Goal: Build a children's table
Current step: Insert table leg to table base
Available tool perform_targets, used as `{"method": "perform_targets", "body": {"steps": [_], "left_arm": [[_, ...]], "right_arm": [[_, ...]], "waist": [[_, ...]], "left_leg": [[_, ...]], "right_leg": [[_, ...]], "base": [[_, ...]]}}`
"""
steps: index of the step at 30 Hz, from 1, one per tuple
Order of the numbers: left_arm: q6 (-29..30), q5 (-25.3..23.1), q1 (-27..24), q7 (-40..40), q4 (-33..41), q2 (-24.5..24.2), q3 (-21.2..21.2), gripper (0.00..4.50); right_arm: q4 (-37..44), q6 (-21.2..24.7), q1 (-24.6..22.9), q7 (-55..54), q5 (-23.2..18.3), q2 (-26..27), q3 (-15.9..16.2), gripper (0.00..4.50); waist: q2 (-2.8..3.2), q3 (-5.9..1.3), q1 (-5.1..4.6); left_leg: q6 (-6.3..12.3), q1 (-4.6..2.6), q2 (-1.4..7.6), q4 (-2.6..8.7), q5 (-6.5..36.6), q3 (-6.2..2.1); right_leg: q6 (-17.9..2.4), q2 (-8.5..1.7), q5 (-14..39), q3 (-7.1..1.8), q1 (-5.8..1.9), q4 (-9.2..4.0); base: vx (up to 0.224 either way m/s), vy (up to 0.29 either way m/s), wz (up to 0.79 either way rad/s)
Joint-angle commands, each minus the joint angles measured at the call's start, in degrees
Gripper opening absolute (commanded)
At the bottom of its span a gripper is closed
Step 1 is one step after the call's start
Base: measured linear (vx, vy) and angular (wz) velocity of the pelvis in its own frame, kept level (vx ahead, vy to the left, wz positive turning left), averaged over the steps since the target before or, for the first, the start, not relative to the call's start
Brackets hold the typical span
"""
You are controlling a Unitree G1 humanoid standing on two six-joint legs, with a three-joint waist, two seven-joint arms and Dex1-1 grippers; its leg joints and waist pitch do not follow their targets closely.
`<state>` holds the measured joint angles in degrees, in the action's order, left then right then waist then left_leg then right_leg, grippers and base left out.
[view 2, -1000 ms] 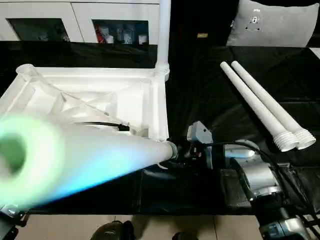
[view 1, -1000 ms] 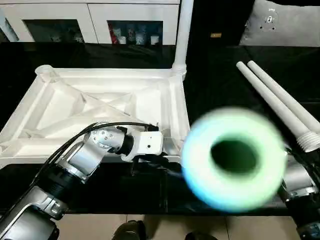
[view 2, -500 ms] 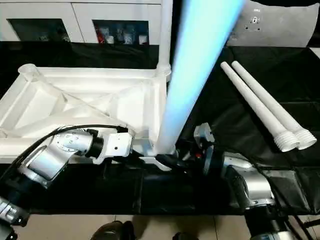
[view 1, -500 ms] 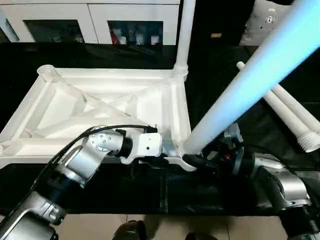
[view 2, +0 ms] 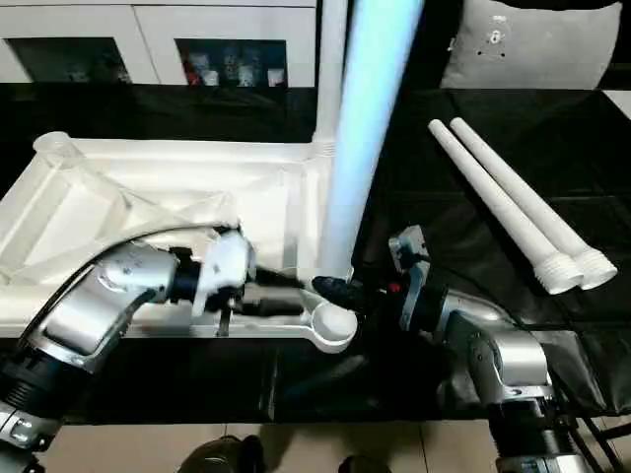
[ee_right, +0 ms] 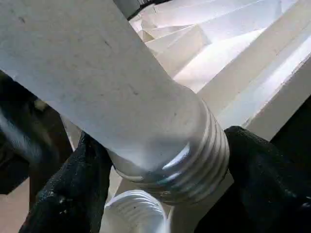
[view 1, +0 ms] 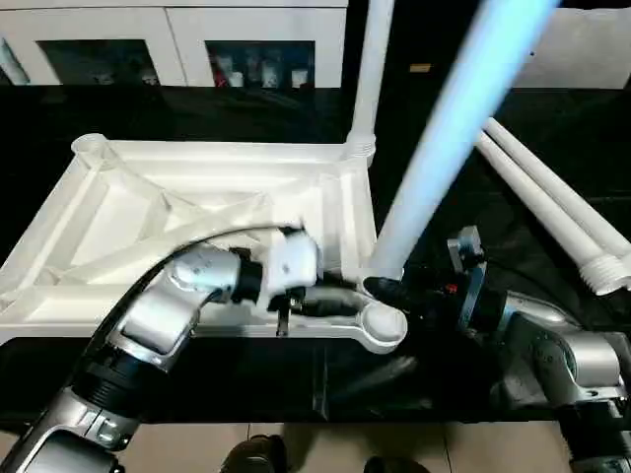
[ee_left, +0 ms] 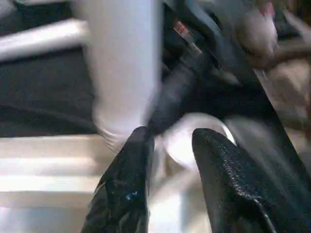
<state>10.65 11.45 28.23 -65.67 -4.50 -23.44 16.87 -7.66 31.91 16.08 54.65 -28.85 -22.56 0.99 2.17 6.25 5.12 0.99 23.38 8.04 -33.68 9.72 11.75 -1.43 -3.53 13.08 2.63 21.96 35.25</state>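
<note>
**Leg held at the near right socket; top lies ribs up**

The top lies upside down on the black table, ribbed underside facing me. One leg, the far leg, stands upright in the far right corner socket. The far left socket holds nothing. Two spare legs lie side by side on the cloth to the right, well apart from the top, threaded collars toward me.

My right gripper pinches the held leg at its threaded collar; the right wrist view shows one black finger on each side of the threads. The leg rises from there, tilted up and to the right. Its collar sits just above the near right socket, whose round rim shows directly below the threads. I cannot tell whether the threads have entered the socket.

My left gripper reaches in from the left along the near rim of the top, pointing at the same socket. Its fingers stand partly spread with a gap between them. They close on nothing that I can make out. Their tips are near the socket and the leg's collar; contact cannot be confirmed.

A white cabinet with glass doors stands beyond the table.
</note>
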Motion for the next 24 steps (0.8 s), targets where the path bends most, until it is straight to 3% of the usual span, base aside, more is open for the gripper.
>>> {"method": "perform_targets", "body": {"steps": [1, 11, 13, 20, 24], "left_arm": [[1.90, 1.79, 1.06, 0.86, 1.54, 0.27, -1.58, 1.91], [7.29, 10.12, 1.99, 7.16, 6.16, 8.97, -5.16, 2.83], [7.85, 11.08, 1.96, 7.23, 6.75, 9.85, -5.15, 2.83], [8.01, 11.04, 2.36, 7.37, 6.19, 10.43, -5.29, 2.13], [8.29, 11.71, 2.22, 7.64, 6.40, 9.78, -5.77, 2.04]], "right_arm": [[1.74, 0.78, 0.08, -0.56, -0.24, -0.09, 0.07, 3.27], [5.68, 3.32, -0.77, -3.15, -0.57, 2.38, 2.21, 3.26], [5.81, 3.52, -0.72, -3.34, -0.64, 2.72, 2.44, 3.26], [6.64, 4.12, -0.73, -3.83, -0.89, 3.39, 2.75, 3.26], [6.71, 4.24, -0.54, -4.26, -1.21, 3.77, 2.25, 3.25]], "waist": [[-0.69, -4.20, 0.04], [-0.61, -4.33, 0.20], [-0.67, -4.29, 0.16], [-0.34, -4.52, 0.16], [-0.28, -4.63, 0.20]], "left_leg": [[3.77, -1.99, 5.73, 3.79, 6.29, -2.74], [4.14, -1.88, 5.82, 3.59, 5.91, -2.86], [4.41, -1.76, 5.78, 3.54, 5.96, -2.87], [4.28, -1.94, 5.74, 3.47, 5.27, -2.98], [4.13, -1.95, 5.68, 3.39, 5.37, -2.93]], "right_leg": [[-14.88, -6.25, 1.30, -2.93, -1.89, -3.46], [-15.15, -6.31, 1.24, -2.88, -2.11, -3.49], [-15.04, -6.34, 1.34, -2.92, -2.16, -3.57], [-14.20, -6.12, 0.15, -2.87, -2.17, -3.36], [-14.52, -6.17, -0.65, -2.86, -2.24, -3.29]], "base": [[0.000, 0.000, 0.00], [0.000, 0.000, 0.00], [0.000, 0.000, 0.00], [0.000, 0.000, 0.00], [0.000, 0.000, 0.00]]}}
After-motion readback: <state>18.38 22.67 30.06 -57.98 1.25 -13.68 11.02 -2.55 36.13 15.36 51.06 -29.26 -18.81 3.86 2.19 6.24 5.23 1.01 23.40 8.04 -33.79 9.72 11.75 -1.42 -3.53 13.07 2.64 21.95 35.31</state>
